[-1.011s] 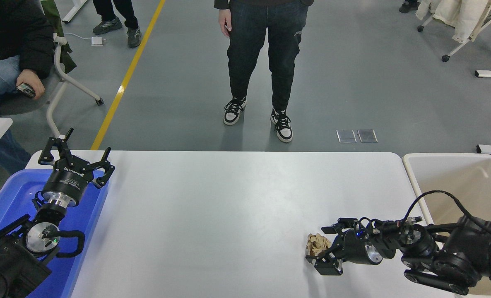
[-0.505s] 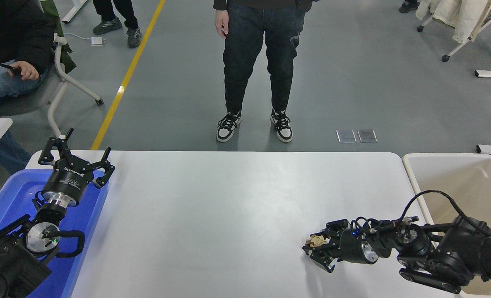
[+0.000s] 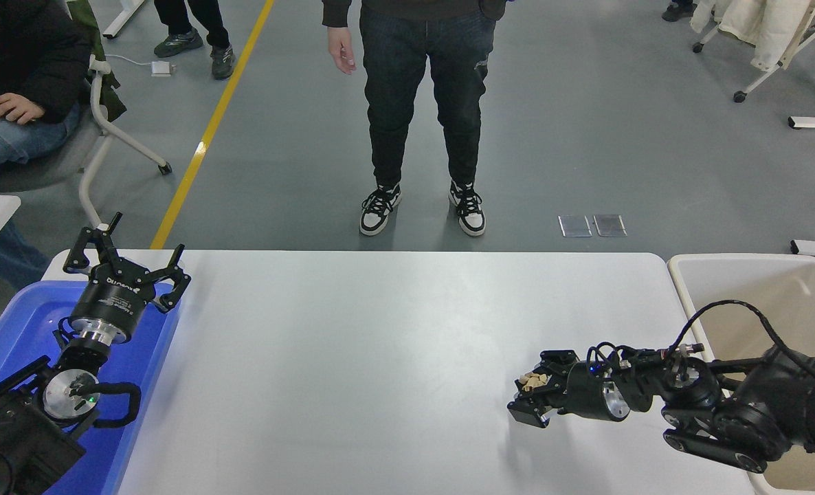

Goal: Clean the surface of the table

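The white table surface [image 3: 380, 344] fills the lower middle of the head view. My right gripper [image 3: 532, 392] is over its right front part, shut on a crumpled brown paper ball [image 3: 533, 382] that shows only in part between the fingers, lifted a little off the table. My left gripper [image 3: 124, 265] is open and empty, parked over the blue bin at the lower left.
A blue plastic bin [image 3: 9, 330] stands at the table's left end. A beige plastic bin [image 3: 778, 295] stands at its right end, beside my right arm. A person [image 3: 421, 103] stands beyond the far edge. Another person sits at the upper left.
My right gripper closed on the crumpled paper ball and raised it slightly, shifting a little right. The standing person stayed in about the same spot. The left arm has not moved.
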